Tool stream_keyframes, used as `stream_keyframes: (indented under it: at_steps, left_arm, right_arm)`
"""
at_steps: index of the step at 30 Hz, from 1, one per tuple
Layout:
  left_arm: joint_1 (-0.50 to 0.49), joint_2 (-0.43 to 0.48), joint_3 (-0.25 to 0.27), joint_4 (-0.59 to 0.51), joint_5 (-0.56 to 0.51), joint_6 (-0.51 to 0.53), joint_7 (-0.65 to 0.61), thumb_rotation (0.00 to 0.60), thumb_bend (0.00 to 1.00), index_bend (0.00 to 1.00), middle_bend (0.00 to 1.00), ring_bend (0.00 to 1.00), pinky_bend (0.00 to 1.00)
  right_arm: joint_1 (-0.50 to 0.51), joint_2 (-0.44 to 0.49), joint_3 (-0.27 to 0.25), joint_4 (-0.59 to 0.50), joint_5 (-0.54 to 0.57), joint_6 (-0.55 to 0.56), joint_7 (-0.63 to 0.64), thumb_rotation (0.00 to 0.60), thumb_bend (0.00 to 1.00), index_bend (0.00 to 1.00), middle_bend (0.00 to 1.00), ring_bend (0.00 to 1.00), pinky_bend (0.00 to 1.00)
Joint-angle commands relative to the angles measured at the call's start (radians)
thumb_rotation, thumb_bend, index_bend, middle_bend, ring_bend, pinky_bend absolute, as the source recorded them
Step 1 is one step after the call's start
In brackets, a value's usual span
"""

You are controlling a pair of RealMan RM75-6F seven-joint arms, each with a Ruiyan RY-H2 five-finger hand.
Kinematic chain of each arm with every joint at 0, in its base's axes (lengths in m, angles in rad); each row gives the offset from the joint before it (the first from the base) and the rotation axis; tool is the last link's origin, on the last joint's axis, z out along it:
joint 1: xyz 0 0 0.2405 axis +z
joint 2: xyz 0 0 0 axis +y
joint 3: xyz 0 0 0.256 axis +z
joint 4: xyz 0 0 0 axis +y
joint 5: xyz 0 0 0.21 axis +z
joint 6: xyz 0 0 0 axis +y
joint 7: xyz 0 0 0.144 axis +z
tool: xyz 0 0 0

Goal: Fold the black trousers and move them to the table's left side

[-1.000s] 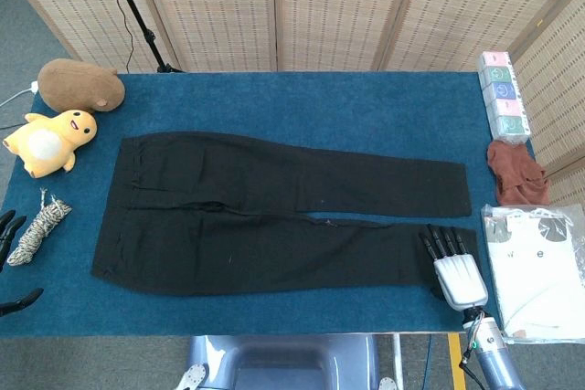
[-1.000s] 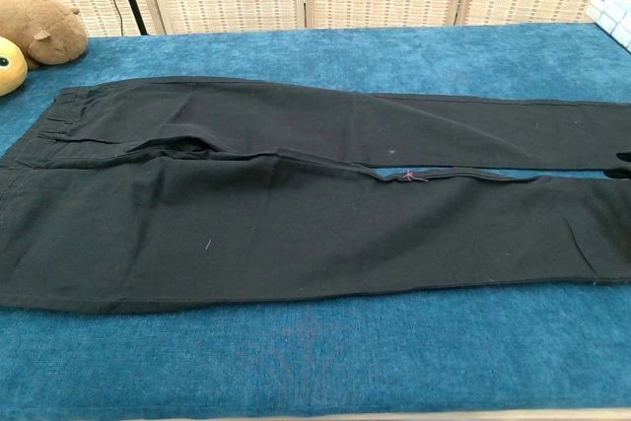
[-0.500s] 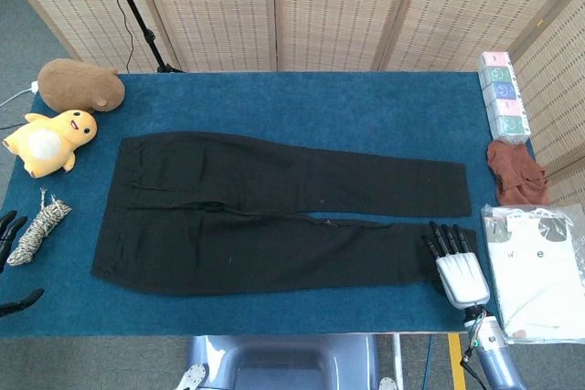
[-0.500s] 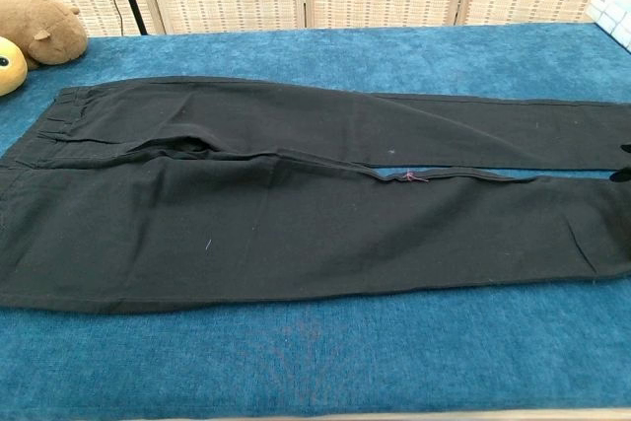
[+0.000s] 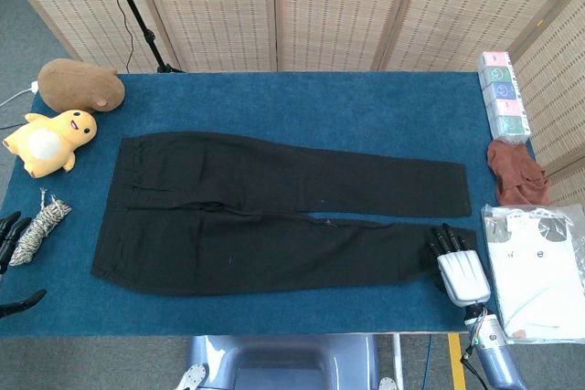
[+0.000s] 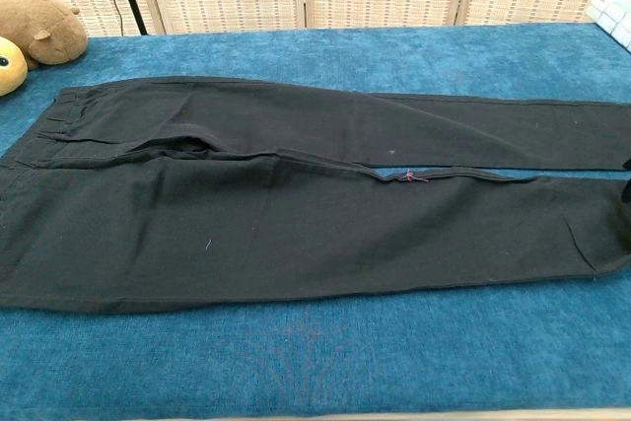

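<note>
The black trousers (image 5: 274,216) lie flat on the blue table (image 5: 366,102), waistband to the left and both legs running right. In the chest view the trousers (image 6: 296,204) fill most of the frame. My right hand (image 5: 454,262) is at the cuff of the near leg, its dark fingers (image 5: 446,240) curled over the hem and gripping it. In the chest view that cuff end looks slightly bunched at the right edge; only the hand's dark fingertips show there. My left hand (image 5: 9,235) shows only as dark fingers at the table's left edge, spread and holding nothing.
On the left side sit a brown plush (image 5: 80,84), a yellow plush (image 5: 47,141) and a rope bundle (image 5: 38,226). On the right are stacked tissue packs (image 5: 503,96), a rust-coloured cloth (image 5: 516,173) and a bagged white shirt (image 5: 539,267). Folding screens stand behind.
My right hand's fingers have curled down onto the near leg's cuff, and the hem has drawn in slightly. The left hand has barely moved.
</note>
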Motion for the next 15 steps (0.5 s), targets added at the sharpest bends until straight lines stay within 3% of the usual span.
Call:
stream_keyframes:
  at_steps: [1, 15]
  left_arm:
    - [-0.003, -0.001, 0.003, -0.001, 0.006, -0.006, 0.004, 0.6, 0.0, 0.0, 0.0, 0.0, 0.0]
    - [-0.005, -0.017, 0.023, 0.015, 0.048, -0.01, 0.015, 0.6, 0.0, 0.0, 0.0, 0.0, 0.0]
  right_arm:
    - [0.0, -0.001, 0.001, 0.002, 0.0, 0.004, 0.004, 0.6, 0.38, 0.37, 0.23, 0.15, 0.29]
    - [0.003, 0.008, 0.006, 0.002, 0.001, 0.015, 0.032, 0.6, 0.47, 0.54, 0.39, 0.26, 0.39]
